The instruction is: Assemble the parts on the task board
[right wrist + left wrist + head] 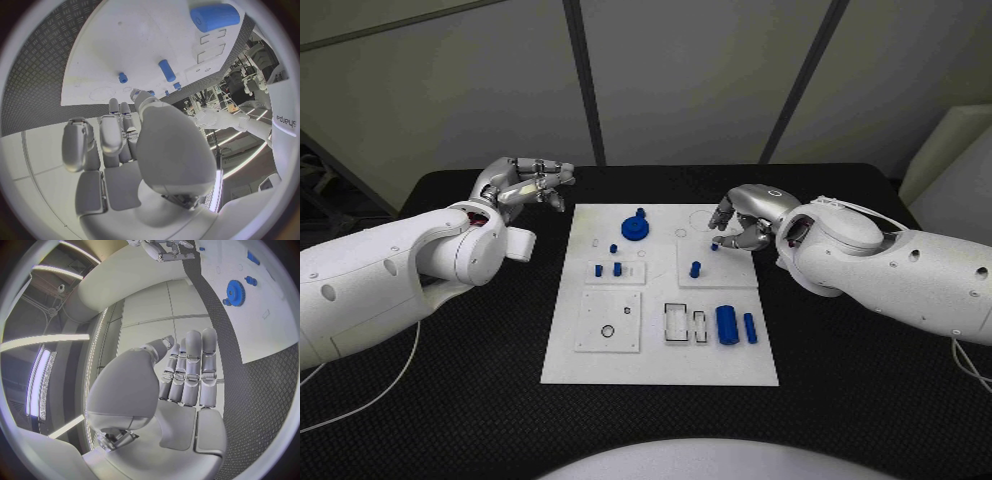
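The white task board [661, 345] lies in the middle of the black table. A blue gear [635, 226] [236, 292] sits at its back. Two small blue pegs [607, 270] stand on the left inset plate and one blue peg [694, 268] [122, 77] on the right one. A thick blue cylinder [727, 324] [214, 17] and a thinner one [750, 327] [167, 70] lie at the front right. My right hand [744, 218] [125, 140] hovers over the board's back right, fingers curled. A tiny blue piece [714, 245] is at its fingertips; whether it is held is unclear. My left hand [524, 185] [184, 375] is off the board's back left corner and holds nothing.
Two rectangular slots [687, 322] are cut in the board beside the cylinders. A square inset plate [609, 322] with a ring mark sits at the front left. Black table surface [848, 400] surrounds the board on all sides.
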{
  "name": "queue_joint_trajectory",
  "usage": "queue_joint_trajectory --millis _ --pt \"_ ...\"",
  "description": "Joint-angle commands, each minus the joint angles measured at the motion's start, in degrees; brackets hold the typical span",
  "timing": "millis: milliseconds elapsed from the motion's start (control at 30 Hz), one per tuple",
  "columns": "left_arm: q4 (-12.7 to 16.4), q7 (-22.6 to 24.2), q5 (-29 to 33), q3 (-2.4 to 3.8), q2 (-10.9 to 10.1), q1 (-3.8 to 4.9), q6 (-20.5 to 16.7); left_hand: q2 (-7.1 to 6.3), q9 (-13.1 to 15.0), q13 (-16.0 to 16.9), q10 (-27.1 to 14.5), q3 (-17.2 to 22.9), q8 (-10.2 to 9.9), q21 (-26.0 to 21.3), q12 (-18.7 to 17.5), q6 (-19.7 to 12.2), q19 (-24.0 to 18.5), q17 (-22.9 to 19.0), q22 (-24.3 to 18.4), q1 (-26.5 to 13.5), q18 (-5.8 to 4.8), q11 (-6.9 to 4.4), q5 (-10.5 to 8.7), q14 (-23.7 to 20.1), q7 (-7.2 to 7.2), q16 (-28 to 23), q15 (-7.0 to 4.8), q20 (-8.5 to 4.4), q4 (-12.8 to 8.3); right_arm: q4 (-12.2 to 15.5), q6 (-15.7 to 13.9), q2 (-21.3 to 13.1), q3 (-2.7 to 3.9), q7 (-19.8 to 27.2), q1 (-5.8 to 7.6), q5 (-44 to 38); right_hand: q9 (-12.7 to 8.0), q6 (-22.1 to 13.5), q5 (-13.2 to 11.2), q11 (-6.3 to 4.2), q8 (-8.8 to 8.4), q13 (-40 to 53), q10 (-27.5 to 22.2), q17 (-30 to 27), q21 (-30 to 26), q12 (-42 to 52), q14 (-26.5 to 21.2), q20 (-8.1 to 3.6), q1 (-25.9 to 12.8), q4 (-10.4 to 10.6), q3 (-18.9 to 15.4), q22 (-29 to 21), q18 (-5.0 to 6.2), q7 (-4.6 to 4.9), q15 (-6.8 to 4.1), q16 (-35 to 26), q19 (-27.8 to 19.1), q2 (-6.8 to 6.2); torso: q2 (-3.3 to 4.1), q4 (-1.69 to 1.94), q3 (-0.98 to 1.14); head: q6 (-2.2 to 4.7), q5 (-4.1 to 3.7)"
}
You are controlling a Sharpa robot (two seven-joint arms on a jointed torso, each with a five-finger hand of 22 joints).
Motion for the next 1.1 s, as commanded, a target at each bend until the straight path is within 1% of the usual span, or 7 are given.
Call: queue_joint_trajectory --millis 33,100,200,433,467,567,1100 --pt "0.1 2.5 2.2 0.05 0.0 0.05 -0.2 0.51 -0.1 0.1 -0.2 -0.5 0.3 -0.4 0.2 -0.1 -0.3 -0.1 -0.1 0.2 -1.01 0.00 -0.20 -0.5 0.13 -0.3 0.06 -0.06 0.0 -0.4 2.4 0.4 0.00 -0.8 0.10 0.9 -0.1 -0.3 -0.4 0.20 -0.30 -0.2 -0.5 0.0 -0.3 -0.4 1.8 0.20 -0.4 0.0 -0.3 2.8 0.14 0.38 0.52 0.2 -0.2 -0.42 0.01 0.10 -0.04 0.05 0.07" --pt "0.1 2.8 2.5 0.05 -0.1 0.04 -0.3 0.46 -0.1 0.1 -0.3 -0.6 0.3 -0.4 0.3 -0.1 -0.3 -0.2 -0.1 0.1 -1.01 0.01 -0.20 -0.5 0.13 -0.3 0.07 -0.06 -0.1 -0.6 2.9 0.6 0.00 -1.0 0.10 0.9 -0.2 -0.5 -0.7 0.29 -0.35 -0.3 -0.6 0.0 -0.4 -0.5 1.8 0.26 -0.3 -0.1 -0.4 2.8 0.15 0.52 0.59 0.3 -0.3 -0.46 0.01 0.13 -0.08 0.05 0.09" --pt "0.2 3.1 2.8 0.05 -0.2 0.03 -0.3 0.46 -0.1 0.1 -0.3 -0.6 0.3 -0.4 0.3 -0.1 -0.3 -0.2 -0.1 0.1 -1.01 0.01 -0.20 -0.5 0.13 -0.3 0.07 -0.06 -0.1 -0.9 3.5 0.9 -0.01 -1.3 0.09 0.7 -0.2 -0.8 -0.9 0.38 -0.36 -0.5 -0.8 0.0 -0.4 -0.6 1.8 0.32 -0.1 -0.2 -0.4 2.7 0.16 0.62 0.66 0.4 -0.3 -0.49 0.04 0.05 0.01 -0.03 0.49" --pt "0.4 3.1 3.0 0.05 -0.2 0.01 -0.3 0.33 -0.2 0.1 -0.5 -0.9 0.4 -0.6 0.5 -0.2 -0.3 -0.3 -0.2 0.5 -0.99 0.00 -0.16 -0.5 0.14 -0.4 0.03 -0.08 -0.4 -1.4 5.1 1.5 -0.02 -1.5 -0.23 0.5 -0.2 -0.8 -1.0 0.44 -0.30 -0.6 -1.0 0.0 -0.4 -0.6 1.8 0.37 0.0 -0.3 -0.5 2.7 0.16 0.64 0.72 0.4 -0.3 -0.53 0.04 0.02 -0.10 -0.09 0.45" --pt "0.4 3.1 3.0 0.05 -0.2 0.01 -0.3 0.33 -0.2 0.1 -0.5 -0.9 0.4 -0.6 0.5 -0.2 -0.3 -0.3 -0.2 0.5 -0.99 0.00 -0.16 -0.5 0.14 -0.4 0.03 -0.08 -0.4 -1.5 5.2 1.5 -0.03 -1.5 -0.33 0.5 -0.2 -0.8 -1.0 0.44 -0.30 -0.6 -1.0 0.0 -0.4 -0.6 1.8 0.37 0.0 -0.3 -0.5 2.7 0.16 0.64 0.72 0.4 -0.3 -0.53 0.07 0.03 -0.05 -0.12 0.47" --pt "0.4 3.0 3.0 0.05 -0.2 0.01 -0.4 0.33 -0.2 0.1 -0.5 -0.9 0.4 -0.6 0.5 -0.2 -0.3 -0.3 -0.2 0.5 -0.99 0.00 -0.16 -0.5 0.14 -0.4 0.03 -0.08 -0.4 -1.5 5.5 1.7 -0.03 -1.4 -0.57 0.5 -0.1 -0.6 -1.0 0.39 -0.14 -0.7 -0.9 0.0 -0.3 -0.6 1.8 0.42 0.3 -0.5 -0.4 2.8 0.14 0.56 0.72 0.4 -0.2 -0.32 0.08 0.03 0.04 -0.17 0.53" --pt "0.2 2.5 3.0 0.05 -0.3 0.00 -0.9 0.37 -0.2 0.1 -0.6 -1.0 0.4 -0.6 0.6 -0.3 -0.3 -0.4 -0.3 0.7 -0.99 0.03 -0.13 -0.6 0.21 -0.4 0.03 -0.09 -0.6 -2.3 6.9 2.5 -0.03 -1.7 -0.98 0.0 0.4 1.7 -0.7 -0.32 0.74 -1.3 1.5 0.0 0.5 0.3 1.7 0.04 2.1 -1.7 1.0 4.0 -0.12 -0.05 0.17 0.7 0.7 0.94 0.10 0.01 0.03 -0.30 0.73"
